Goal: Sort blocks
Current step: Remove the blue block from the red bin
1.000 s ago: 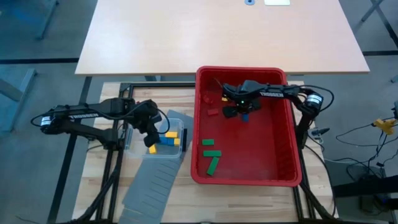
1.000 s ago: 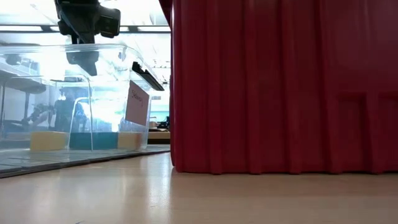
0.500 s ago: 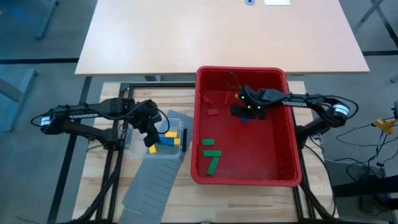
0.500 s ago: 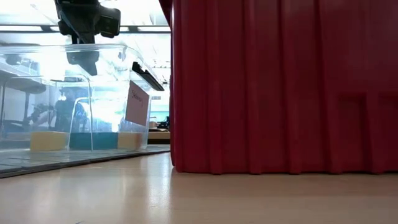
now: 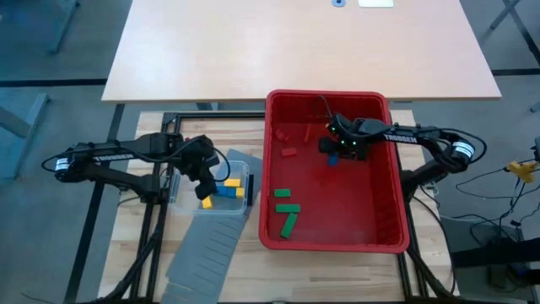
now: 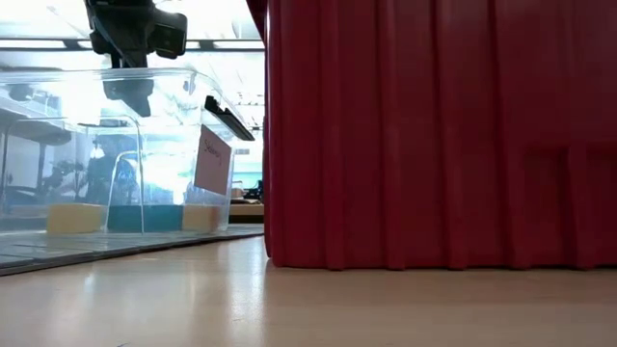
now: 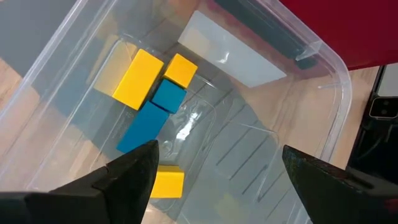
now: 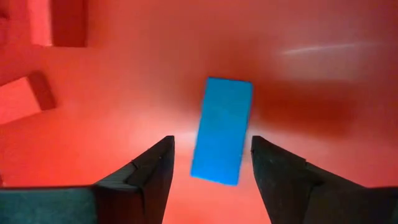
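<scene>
Now, flat rectangular blue block [image 8: 222, 129], smooth, lying on red bin [image 8: 323, 74] floor, right gripper [image 8: 212, 167] jaws apart astride it.

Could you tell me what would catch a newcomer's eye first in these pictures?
The big red bin right of centre on the table, with the right gripper open low inside it, its fingers either side of a blue block. Green blocks lie near the bin's front left corner. Left of the bin, the open left gripper hovers over a clear tub holding yellow and blue blocks.
</scene>
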You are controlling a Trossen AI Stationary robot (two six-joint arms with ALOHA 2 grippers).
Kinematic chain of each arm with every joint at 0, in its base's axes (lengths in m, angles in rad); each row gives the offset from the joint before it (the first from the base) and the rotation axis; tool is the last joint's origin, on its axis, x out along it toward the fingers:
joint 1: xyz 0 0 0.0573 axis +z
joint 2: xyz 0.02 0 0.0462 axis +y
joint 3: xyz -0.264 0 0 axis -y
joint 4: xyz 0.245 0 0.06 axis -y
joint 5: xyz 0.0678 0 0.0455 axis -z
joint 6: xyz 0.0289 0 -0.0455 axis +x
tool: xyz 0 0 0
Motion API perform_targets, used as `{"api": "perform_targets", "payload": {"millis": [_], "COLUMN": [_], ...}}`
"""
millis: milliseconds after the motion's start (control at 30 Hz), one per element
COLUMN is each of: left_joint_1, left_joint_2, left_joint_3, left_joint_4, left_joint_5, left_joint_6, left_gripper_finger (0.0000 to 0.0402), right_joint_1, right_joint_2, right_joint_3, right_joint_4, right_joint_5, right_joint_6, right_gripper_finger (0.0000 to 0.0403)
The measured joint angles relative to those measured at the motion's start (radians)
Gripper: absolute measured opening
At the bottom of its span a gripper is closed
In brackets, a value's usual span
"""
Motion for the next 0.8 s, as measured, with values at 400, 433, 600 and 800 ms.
{"api": "perform_targets", "payload": {"millis": [400,433,600,800], "left_joint_1": [0.0,0.0,0.0,0.0], "left_joint_2": [0.0,0.0,0.0,0.0], "left_joint_3": [0.0,0.0,0.0,0.0], "left_joint_4": [0.009,0.009,0.011,0.011], "left_joint_5": [0.002,0.002,0.001,-0.002], "left_joint_6": [0.0,0.0,0.0,-0.001], "left_gripper_finger": [0.0316,0.0316,0.0316,0.0316], "right_joint_1": [-0.006,-0.006,-0.005,-0.005], "right_joint_2": [0.115,0.129,0.191,0.246], "right_joint_3": [0.008,0.013,0.051,0.109], "right_joint_4": [-0.011,-0.009,-0.012,-0.017], "right_joint_5": [-0.098,-0.107,-0.125,-0.116], "right_joint_6": [-0.016,-0.022,-0.048,-0.1], "right_gripper_finger": [0.023,0.0233,0.0245,0.0215]}}
